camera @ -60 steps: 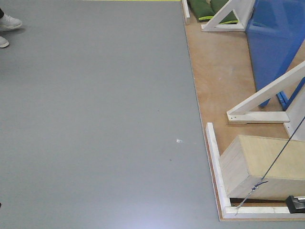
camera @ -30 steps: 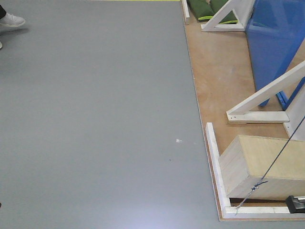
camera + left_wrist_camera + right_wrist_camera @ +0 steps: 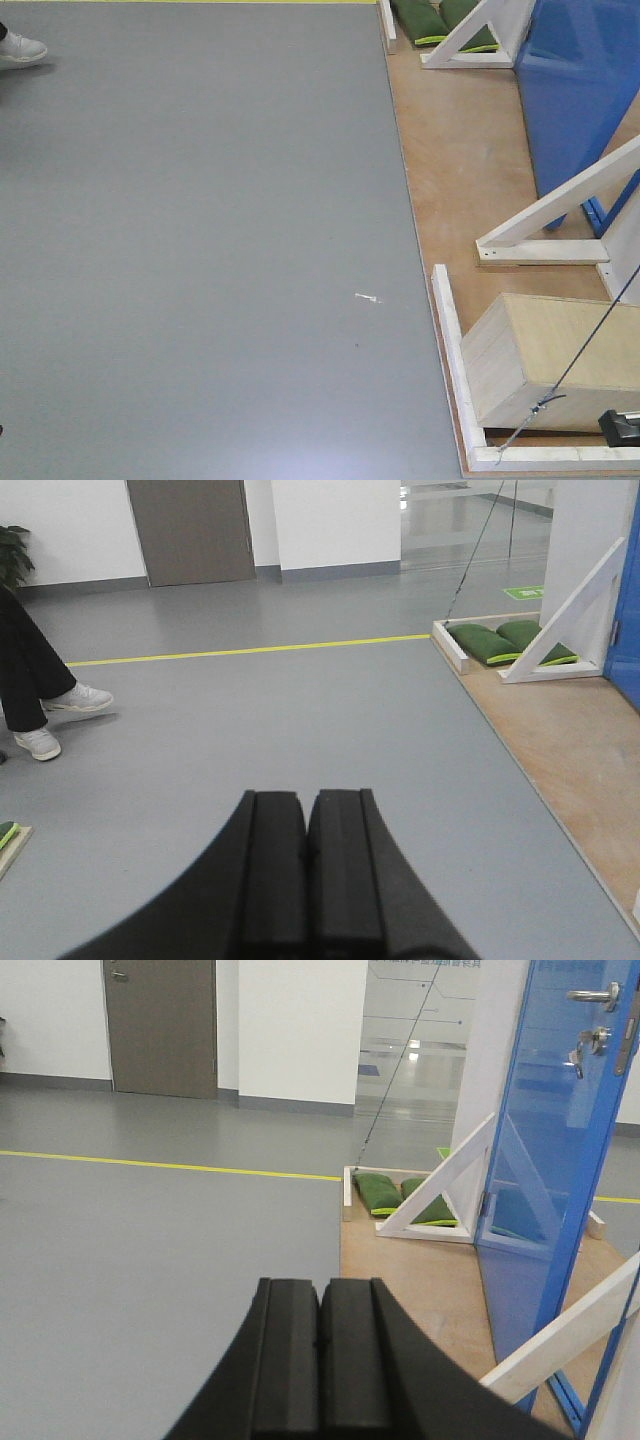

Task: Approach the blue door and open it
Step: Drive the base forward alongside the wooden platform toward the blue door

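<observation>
The blue door (image 3: 555,1150) stands upright at the right of the right wrist view, glossy, with a silver lever handle (image 3: 592,996) and a lock (image 3: 588,1044) near its top. From the front view only its lower part (image 3: 578,90) shows at the upper right, and a thin blue strip (image 3: 632,640) shows in the left wrist view. My right gripper (image 3: 320,1295) is shut and empty, well short of the door. Shut too, with nothing held, my left gripper (image 3: 306,805) hangs over grey floor.
A brown platform (image 3: 460,150) carries the door, white braced frames (image 3: 555,215) (image 3: 445,1200), a plywood box (image 3: 545,360) and green sandbags (image 3: 385,1192). A dark cable (image 3: 585,345) crosses the box. A person's feet (image 3: 60,715) stand at left. Yellow floor line (image 3: 250,648) runs across.
The platform, box and floor speck have slid down in the front view, so the base has moved forward. The shoes at top left have shifted. Both grippers stay shut.
</observation>
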Robot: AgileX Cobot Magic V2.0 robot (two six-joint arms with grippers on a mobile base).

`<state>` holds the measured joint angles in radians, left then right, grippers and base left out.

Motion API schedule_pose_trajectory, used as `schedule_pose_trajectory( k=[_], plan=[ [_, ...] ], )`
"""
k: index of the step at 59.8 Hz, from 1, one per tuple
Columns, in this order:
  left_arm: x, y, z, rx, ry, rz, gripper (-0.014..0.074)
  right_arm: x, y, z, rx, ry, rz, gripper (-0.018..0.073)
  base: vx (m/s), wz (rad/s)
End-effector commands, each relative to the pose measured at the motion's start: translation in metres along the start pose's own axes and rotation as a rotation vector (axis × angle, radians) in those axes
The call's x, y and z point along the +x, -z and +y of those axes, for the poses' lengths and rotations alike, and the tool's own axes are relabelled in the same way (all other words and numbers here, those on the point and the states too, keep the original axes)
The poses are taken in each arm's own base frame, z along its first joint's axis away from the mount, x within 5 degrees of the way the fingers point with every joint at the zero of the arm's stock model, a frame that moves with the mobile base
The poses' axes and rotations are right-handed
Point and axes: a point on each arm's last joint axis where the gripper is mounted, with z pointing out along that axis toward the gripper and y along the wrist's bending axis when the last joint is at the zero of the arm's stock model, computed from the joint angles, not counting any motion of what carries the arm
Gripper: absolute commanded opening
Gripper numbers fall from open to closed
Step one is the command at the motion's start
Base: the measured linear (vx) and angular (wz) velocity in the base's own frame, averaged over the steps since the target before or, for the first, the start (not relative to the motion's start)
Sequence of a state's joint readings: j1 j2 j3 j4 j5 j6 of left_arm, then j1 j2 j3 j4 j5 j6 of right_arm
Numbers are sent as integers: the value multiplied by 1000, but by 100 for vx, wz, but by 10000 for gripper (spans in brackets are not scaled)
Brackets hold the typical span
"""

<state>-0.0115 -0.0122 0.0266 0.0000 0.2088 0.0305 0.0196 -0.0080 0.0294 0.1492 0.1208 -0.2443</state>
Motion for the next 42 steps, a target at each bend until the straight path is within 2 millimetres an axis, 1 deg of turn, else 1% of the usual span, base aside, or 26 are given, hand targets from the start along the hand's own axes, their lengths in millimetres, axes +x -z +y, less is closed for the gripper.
schedule_pose_trajectory(
  k=[1,23,42],
  plan=[
    [-6,1,0,5,2,-92,70,-1,0,-1,22,5,-74,-8,14,1],
    [-6,1,0,5,2,-92,70,-1,0,-1,22,5,-74,-8,18,7],
    [-6,1,0,5,2,-92,70,-1,0,-1,22,5,-74,-8,22,-5]
  ],
)
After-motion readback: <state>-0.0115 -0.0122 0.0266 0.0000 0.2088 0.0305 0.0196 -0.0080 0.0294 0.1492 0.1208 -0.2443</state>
